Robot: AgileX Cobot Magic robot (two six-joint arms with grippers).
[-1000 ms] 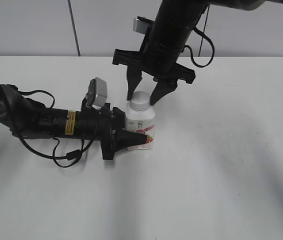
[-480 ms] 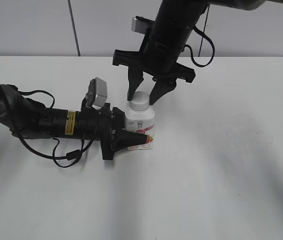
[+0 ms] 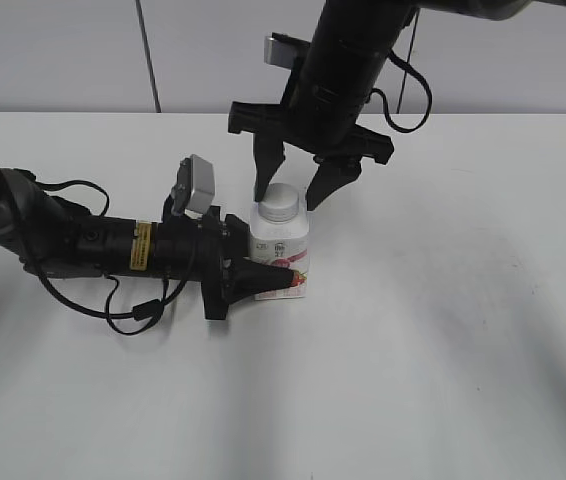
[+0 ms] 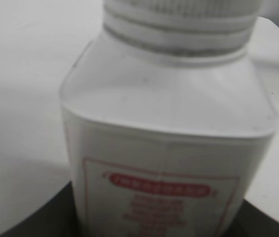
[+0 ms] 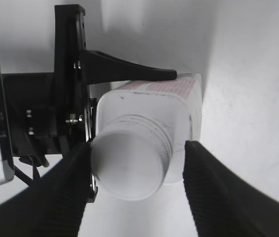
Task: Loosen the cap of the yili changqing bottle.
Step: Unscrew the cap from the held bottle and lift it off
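Note:
The yili changqing bottle [image 3: 281,248], white with a pink-red label, stands upright on the white table. My left gripper [image 3: 259,258] lies low along the table and is shut on the bottle's body. The bottle fills the left wrist view [image 4: 169,123], with the gripper's dark jaws [image 4: 154,228] at the bottom corners. The white ribbed cap [image 3: 281,204] sits on the neck. My right gripper [image 3: 290,193] hangs over it, open, one finger on each side. In the right wrist view the cap [image 5: 129,168] lies between the fingers [image 5: 137,147]; the left one is at its rim, the right one stands apart.
The white table [image 3: 443,330] stretches to the right and front of the bottle. The left arm, its cables [image 3: 133,305] and its wrist camera [image 3: 199,186] lie to the left. A pale wall [image 3: 63,50] stands behind the table.
My right gripper's fingers have spread a little wider around the cap. The bottle and the left arm have not moved.

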